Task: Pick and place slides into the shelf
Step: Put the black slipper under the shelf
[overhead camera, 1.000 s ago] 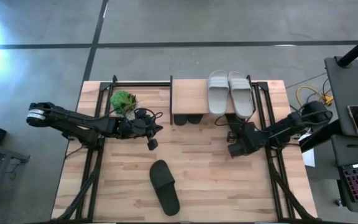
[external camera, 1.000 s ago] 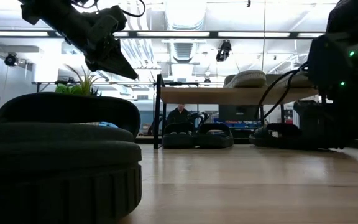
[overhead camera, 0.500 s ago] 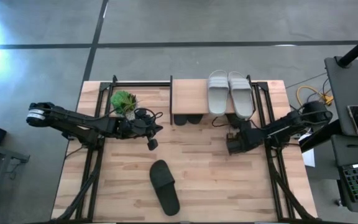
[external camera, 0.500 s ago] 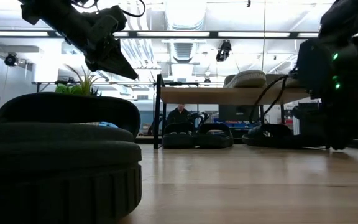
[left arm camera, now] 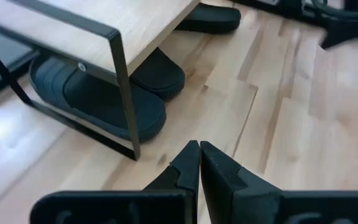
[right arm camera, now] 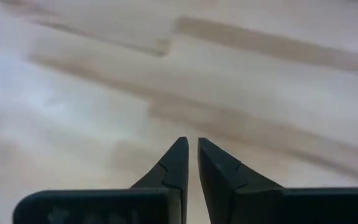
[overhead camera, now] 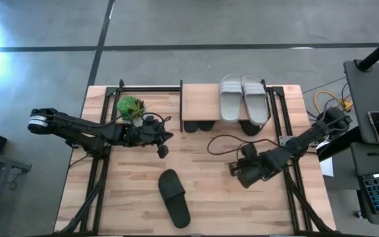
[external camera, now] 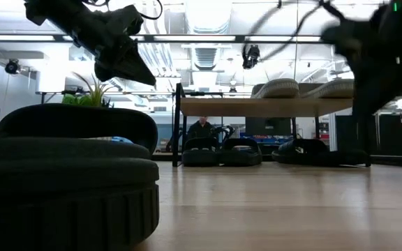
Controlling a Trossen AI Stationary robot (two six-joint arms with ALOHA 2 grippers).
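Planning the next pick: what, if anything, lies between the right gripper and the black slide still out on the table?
Nothing visible. The right gripper hangs over bare table, jaws nearly shut and empty, and only open wood separates it from the black slide. The left gripper waits off that line, nearer the plant.

Table (overhead camera: pixel 209 178): pale wood planks, smooth, faint sheen. Shelf (overhead camera: pixel 199 102): same light wood top, thin matt black metal frame. Black slide (overhead camera: pixel 174 197) near shelf: matt rubber, ribbed sole edge.
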